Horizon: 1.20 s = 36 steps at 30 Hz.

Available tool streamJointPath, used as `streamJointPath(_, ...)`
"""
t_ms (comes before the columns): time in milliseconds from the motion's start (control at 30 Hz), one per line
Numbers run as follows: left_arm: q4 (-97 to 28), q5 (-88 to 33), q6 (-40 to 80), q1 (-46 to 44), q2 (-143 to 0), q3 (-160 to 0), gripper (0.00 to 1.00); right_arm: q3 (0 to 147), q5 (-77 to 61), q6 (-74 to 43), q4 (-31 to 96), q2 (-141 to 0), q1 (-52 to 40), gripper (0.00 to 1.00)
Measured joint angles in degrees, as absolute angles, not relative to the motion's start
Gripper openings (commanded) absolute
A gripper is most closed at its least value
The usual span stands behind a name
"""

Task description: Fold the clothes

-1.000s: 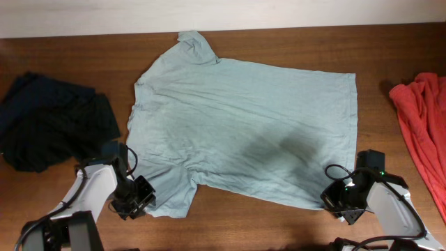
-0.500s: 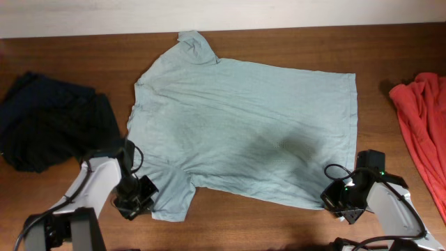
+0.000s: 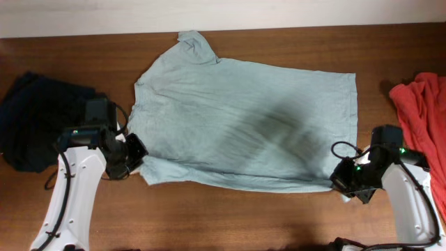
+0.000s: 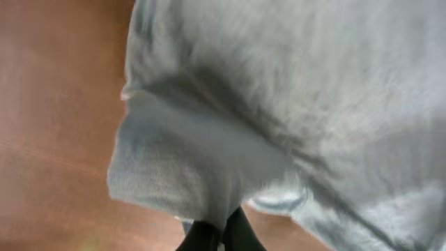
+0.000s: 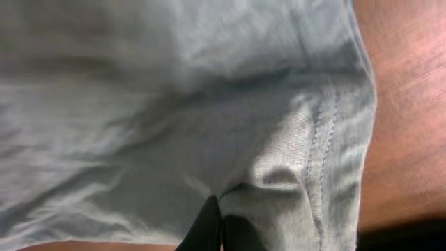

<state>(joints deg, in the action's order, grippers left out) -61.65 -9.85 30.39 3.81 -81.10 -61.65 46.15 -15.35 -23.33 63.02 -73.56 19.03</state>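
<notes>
A large pale grey-blue T-shirt (image 3: 244,118), one of the clothes, lies spread across the middle of the table. Its near edge is raised off the wood. My left gripper (image 3: 134,155) is shut on the near sleeve at the shirt's left side. In the left wrist view the black fingertips (image 4: 221,233) pinch a fold of the shirt (image 4: 279,104), which hangs above the table. My right gripper (image 3: 343,180) is shut on the near corner of the bottom hem. In the right wrist view its tips (image 5: 221,224) bite bunched cloth beside the stitched hem (image 5: 317,139).
A navy garment (image 3: 35,129) lies crumpled at the left edge, just behind my left arm. A red garment (image 3: 421,118) lies at the right edge beside my right arm. The wooden table (image 3: 237,216) shows in front of the shirt.
The left gripper closed on the near sleeve. Both arms then moved toward the back of the table, drawing the shirt's near edge up and inward; the sleeve is no longer spread flat.
</notes>
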Motion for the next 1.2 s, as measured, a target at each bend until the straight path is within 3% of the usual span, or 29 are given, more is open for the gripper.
streamJointPath(533,-33.8,-15.8,29.1,2.9,-82.3,-61.8,0.0,46.8,-23.2,-24.5,44.8,-84.3,19.0,0.04)
streamJointPath(1200,-23.4,-14.3,27.8,-2.2,-92.2,-61.8,0.0,46.9,-22.1,-33.0,32.2,-84.8,19.0,0.04)
